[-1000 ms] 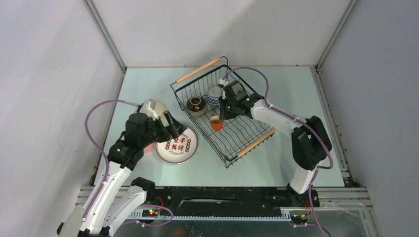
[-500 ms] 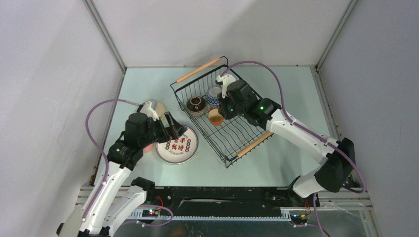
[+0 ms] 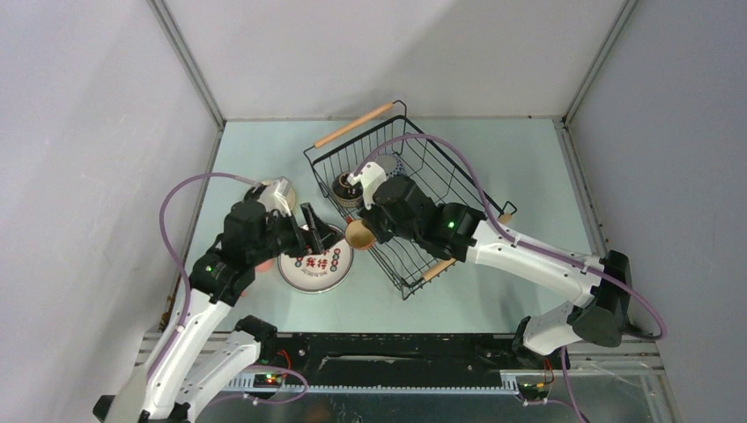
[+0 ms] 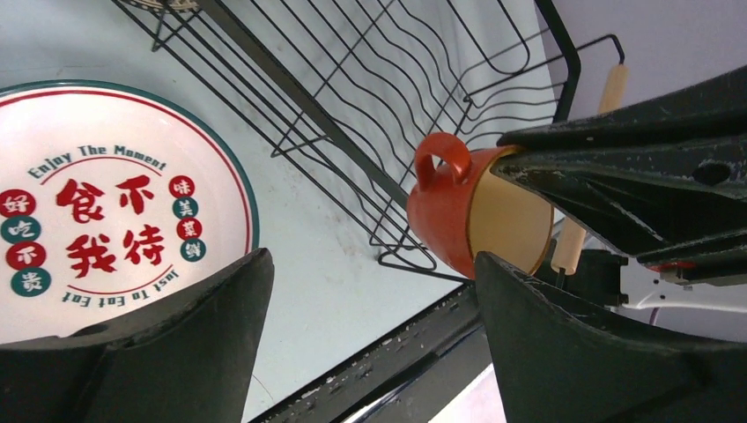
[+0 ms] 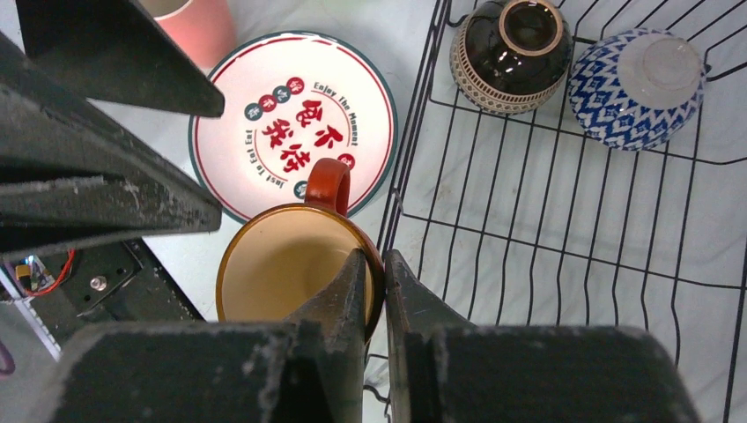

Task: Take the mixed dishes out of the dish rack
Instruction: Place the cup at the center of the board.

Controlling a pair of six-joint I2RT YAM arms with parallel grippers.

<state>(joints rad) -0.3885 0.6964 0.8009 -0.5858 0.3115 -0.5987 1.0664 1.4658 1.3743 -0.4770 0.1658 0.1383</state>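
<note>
My right gripper (image 3: 368, 227) is shut on the rim of a small orange cup (image 3: 358, 233) with a cream inside. It holds the cup in the air over the left edge of the black wire dish rack (image 3: 354, 124). One finger is inside the cup (image 5: 291, 264) and one outside. My left gripper (image 3: 314, 229) is open and empty just left of the cup (image 4: 458, 211), above the white plate with green rim and red characters (image 3: 315, 263). A dark bowl (image 5: 511, 40) and a blue patterned bowl (image 5: 634, 84) lie in the rack (image 5: 564, 256).
A pink mug (image 5: 198, 26) stands on the table beside the plate (image 5: 291, 123), under my left arm. The rack's second wooden handle (image 4: 608, 88) lies beyond the cup. The plate (image 4: 97, 203) lies flat left of the rack (image 4: 352, 97).
My right gripper has carried the orange cup out of the rack's middle, leftwards and towards me, to the rack's left edge by the plate. My left arm has hardly moved.
</note>
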